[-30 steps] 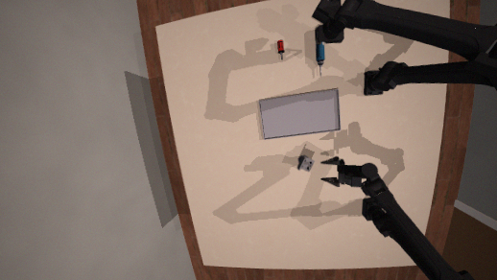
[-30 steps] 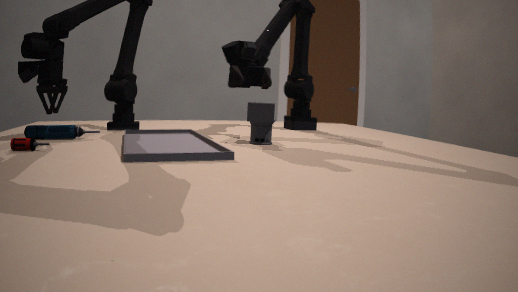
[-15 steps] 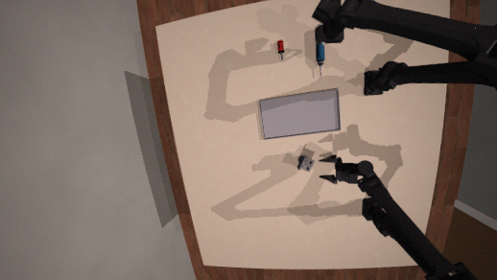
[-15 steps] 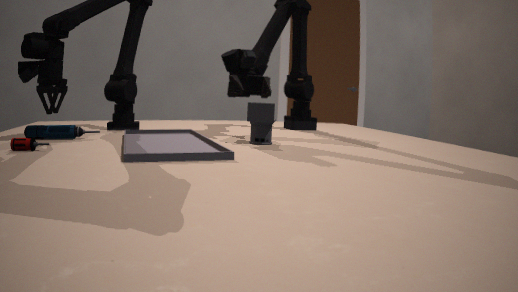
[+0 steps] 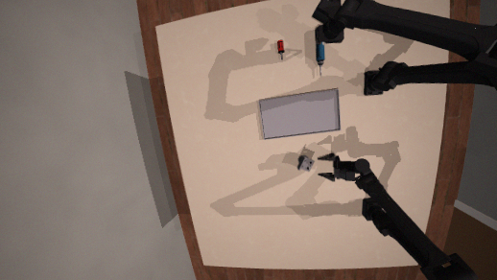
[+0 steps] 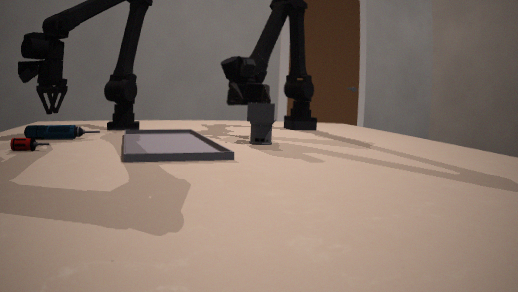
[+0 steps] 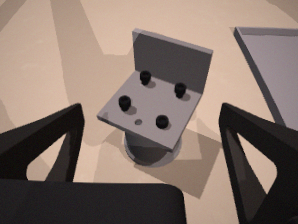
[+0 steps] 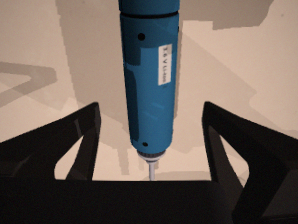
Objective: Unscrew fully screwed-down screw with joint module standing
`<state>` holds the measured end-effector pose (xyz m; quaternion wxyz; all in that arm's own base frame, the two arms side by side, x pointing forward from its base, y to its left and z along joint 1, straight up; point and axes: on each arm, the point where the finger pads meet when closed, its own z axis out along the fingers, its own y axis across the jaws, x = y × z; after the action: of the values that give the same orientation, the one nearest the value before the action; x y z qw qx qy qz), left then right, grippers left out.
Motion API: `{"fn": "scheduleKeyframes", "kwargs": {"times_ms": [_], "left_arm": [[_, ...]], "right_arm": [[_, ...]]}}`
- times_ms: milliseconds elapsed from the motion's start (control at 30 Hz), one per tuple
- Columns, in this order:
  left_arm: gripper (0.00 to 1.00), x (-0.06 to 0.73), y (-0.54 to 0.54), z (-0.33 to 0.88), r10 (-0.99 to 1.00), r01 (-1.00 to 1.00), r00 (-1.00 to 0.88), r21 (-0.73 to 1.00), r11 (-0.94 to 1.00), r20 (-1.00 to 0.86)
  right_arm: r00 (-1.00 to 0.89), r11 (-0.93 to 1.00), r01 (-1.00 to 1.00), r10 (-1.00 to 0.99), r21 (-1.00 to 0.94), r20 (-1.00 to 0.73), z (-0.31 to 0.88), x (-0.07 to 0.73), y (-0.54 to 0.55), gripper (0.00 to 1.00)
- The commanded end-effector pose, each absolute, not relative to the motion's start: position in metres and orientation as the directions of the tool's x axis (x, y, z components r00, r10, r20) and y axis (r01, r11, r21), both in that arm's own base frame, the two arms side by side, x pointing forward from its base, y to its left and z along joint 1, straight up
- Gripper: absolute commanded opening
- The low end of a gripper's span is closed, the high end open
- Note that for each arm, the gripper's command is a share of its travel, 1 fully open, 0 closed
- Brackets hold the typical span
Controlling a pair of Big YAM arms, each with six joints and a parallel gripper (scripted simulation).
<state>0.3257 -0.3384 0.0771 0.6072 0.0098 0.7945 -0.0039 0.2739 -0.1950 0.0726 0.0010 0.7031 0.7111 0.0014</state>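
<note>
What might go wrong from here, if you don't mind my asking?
The unfixed joint module could tip if the open left gripper brushes the bracket. Four screws seem to stand proud, so the driver might meet the wrong one.
</note>
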Motion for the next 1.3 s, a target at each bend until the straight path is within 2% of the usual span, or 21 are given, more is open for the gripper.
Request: {"fn": "scheduleKeyframes", "kwargs": {"times_ms": [0,1267], "left_arm": [[0.86,0.330,-0.334,0.066,0.002,0.009,-0.262,0.000,1.000,-0.965],[0.86,0.333,-0.341,0.010,-0.015,0.009,-0.253,-0.018,1.000,-0.967]], "right_arm": [[-0.011,0.012,0.999,1.000,0.033,-0.022,0.083,0.286,-0.203,0.65],[-0.011,0.012,0.999,1.000,0.033,-0.022,0.083,0.286,-0.203,0.65]]}}
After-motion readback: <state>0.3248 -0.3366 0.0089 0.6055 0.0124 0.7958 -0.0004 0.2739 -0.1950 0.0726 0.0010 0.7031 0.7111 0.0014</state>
